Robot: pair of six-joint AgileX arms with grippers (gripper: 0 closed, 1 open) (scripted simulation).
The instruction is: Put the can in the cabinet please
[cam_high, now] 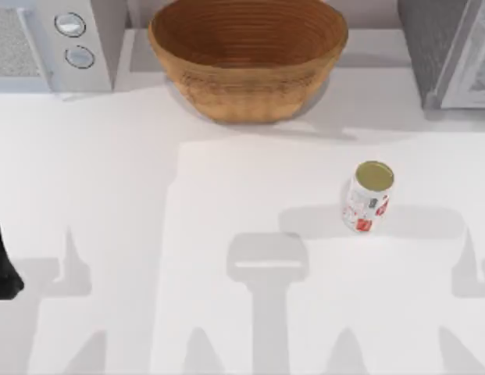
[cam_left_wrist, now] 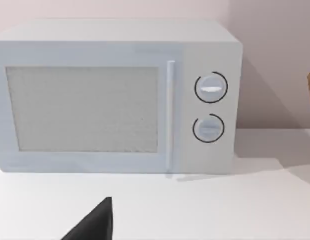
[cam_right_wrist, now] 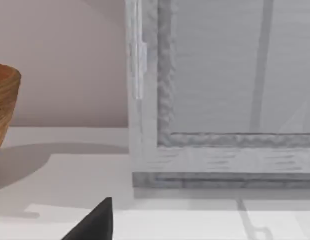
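The can (cam_high: 369,197), small and white with red and teal marks and a dull gold top, stands upright on the white table (cam_high: 226,203), right of centre. The grey cabinet (cam_high: 449,51) stands at the back right corner, well behind the can; its pale front (cam_right_wrist: 219,155) looms close in the right wrist view. My left arm (cam_high: 1,262) shows as a dark shape at the table's left edge, far from the can. A dark tip of my left gripper (cam_left_wrist: 95,225) points towards the microwave. A dark tip of my right gripper (cam_right_wrist: 95,225) points towards the cabinet.
A large woven basket (cam_high: 248,55) sits at the back centre, its edge (cam_right_wrist: 2,105) left of the cabinet. A white microwave (cam_high: 58,43) with two round dials (cam_left_wrist: 210,107) stands at the back left. Open table surface lies between the can and the cabinet.
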